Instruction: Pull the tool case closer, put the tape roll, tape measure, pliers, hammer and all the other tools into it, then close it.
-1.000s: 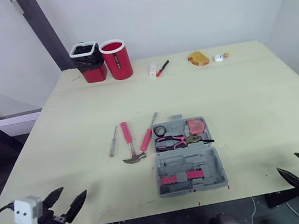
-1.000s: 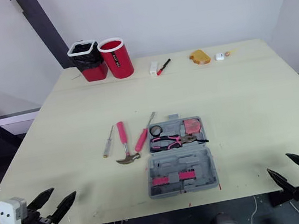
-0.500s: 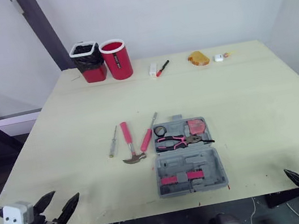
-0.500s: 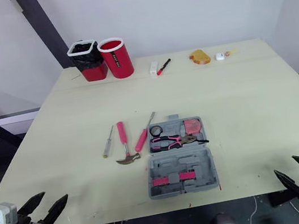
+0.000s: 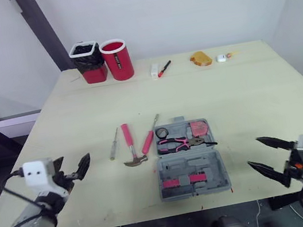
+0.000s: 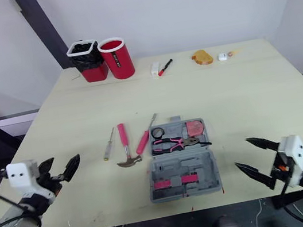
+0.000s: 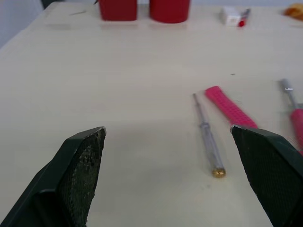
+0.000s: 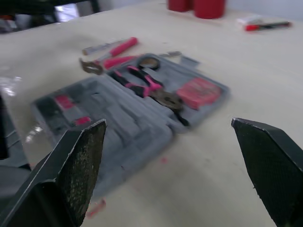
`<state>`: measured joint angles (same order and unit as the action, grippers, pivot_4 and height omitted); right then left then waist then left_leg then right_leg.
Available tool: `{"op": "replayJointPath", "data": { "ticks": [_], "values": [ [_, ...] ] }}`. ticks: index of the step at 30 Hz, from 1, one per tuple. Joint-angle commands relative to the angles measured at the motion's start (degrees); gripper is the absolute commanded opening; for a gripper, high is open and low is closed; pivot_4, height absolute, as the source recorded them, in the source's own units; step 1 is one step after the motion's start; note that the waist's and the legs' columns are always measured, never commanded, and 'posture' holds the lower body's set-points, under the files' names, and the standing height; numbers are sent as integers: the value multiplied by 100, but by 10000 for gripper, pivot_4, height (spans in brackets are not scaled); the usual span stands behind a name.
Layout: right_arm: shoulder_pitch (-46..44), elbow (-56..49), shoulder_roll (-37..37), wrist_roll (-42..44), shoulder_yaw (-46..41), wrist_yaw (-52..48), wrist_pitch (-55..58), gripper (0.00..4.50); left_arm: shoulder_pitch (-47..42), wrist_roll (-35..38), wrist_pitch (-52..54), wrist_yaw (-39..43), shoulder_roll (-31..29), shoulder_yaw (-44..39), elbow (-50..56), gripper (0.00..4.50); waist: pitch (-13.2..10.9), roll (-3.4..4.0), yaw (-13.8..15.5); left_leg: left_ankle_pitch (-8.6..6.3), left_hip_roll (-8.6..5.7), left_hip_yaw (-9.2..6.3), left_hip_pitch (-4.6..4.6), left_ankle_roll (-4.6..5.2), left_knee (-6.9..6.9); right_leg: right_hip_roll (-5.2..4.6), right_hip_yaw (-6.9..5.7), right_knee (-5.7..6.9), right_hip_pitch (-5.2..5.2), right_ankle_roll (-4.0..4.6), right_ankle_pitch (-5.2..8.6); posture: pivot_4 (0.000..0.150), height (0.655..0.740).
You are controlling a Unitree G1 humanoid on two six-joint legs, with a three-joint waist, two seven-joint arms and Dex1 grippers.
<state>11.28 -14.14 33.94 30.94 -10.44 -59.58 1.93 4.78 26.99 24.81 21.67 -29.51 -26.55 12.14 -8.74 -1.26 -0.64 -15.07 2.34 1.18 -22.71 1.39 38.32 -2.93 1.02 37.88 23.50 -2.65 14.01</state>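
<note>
Left eye view: left gripper (image 5: 74,163) lower left and right gripper (image 5: 254,151) lower right, both with fingers apart, holding nothing. Tool case (image 5: 194,175) lies open at lower centre; pliers (image 5: 181,142), tape roll (image 5: 161,132) and tape measure (image 5: 199,127) sit in its upper half. Hammer (image 5: 129,147), pink-handled screwdriver (image 5: 148,141) and thin screwdriver (image 5: 114,145) lie on the table (image 5: 251,85) just left of it. Red cup (image 5: 118,61) upper left

Bare board right of and behind the tool case (image 5: 193,172)
Right of the case and behind it the table (image 5: 253,96) lies bare; just left of it a hammer (image 5: 130,147) and screwdrivers (image 5: 148,141) block the way; red bins (image 5: 103,61) stand well behind.
</note>
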Motion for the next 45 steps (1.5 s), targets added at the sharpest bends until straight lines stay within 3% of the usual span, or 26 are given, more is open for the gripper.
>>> {"op": "replayJointPath", "data": {
  "ticks": [1, 10, 18, 33, 34, 35, 36, 43, 45],
  "values": [
    [-433, -260, 98, 153, 192, -139, 177, 44551, -322, -351, 340, -625, 40, 240, 366, 45000, 0, -1, 6, 0, -1, -1, 0, 0, 1, 0, -1, 1, 0, 0, 0, 1500, 7371],
    [-1566, -98, -31, 80, 719, -86, 568, 44551, -1095, -1016, 753, -1222, 624, 1338, -7, 45000, -1, -3, 24, 0, -7, 0, -5, 0, 2, 1, -6, 0, -1, -1, -2, 1500, 7371],
    [-1721, -45, 53, 22, 685, -88, 654, 44551, -1592, -1514, 610, -1598, 935, 1576, -928, 45000, -1, -3, 24, 1, -8, 1, -5, 0, 2, 3, -10, 2, -2, -1, -3, 1500, 7371],
    [-1904, -199, 61, 9, 664, 118, 841, 44551, -2667, -1916, -711, -1206, 1096, 1679, -3624, 45000, -1, -3, 95, 1, -12, 8, -8, 0, 6, 1, -18, 4, -4, -3, -4, 1500, 7371],
    [-1923, -200, 68, 5, 653, 130, 852, 45000, -2737, -1928, -789, -1199, 1117, 1669, -3780, 39875, -1, -3, 97, 1, -12, 7, -8, 0, 6, 1, -19, 5, -4, -3, -4, 1500, 7371],
    [-1938, -199, 73, 0, 644, 137, 856, 45000, -2792, -1942, -855, -1204, 1135, 1665, -3899, 39317, -1, -3, 103, 1, -12, 7, -8, 0, 6, 1, -19, 5, -4, -3, -4, 1500, 7371],
    [-1944, -204, 78, -6, 638, 143, 858, 45000, -2822, -1950, -901, -1206, 1148, 1662, -3968, 35679, -1, -3, 113, 1, -12, 7, -7, 0, 6, 1, -19, 5, -4, -3, -4, 1500, 7371],
    [-1974, -239, 60, -43, 680, 193, 859, 45000, -2692, -1919, -975, -1273, 1300, 1610, -3802, 2309, -1, -3, 130, 1, -11, 8, -7, 0, 7, 2, -18, 5, -4, -4, -4, 1500, 7371],
    [-1999, -226, 42, -52, 697, 192, 849, 45000, -2586, -1898, -939, -1321, 1338, 1582, -3642, 1066, -1, -3, 129, 1, -11, 7, -7, 0, 7, 1, -17, 5, -5, -4, -4, 1500, 7371]
  ]
}}
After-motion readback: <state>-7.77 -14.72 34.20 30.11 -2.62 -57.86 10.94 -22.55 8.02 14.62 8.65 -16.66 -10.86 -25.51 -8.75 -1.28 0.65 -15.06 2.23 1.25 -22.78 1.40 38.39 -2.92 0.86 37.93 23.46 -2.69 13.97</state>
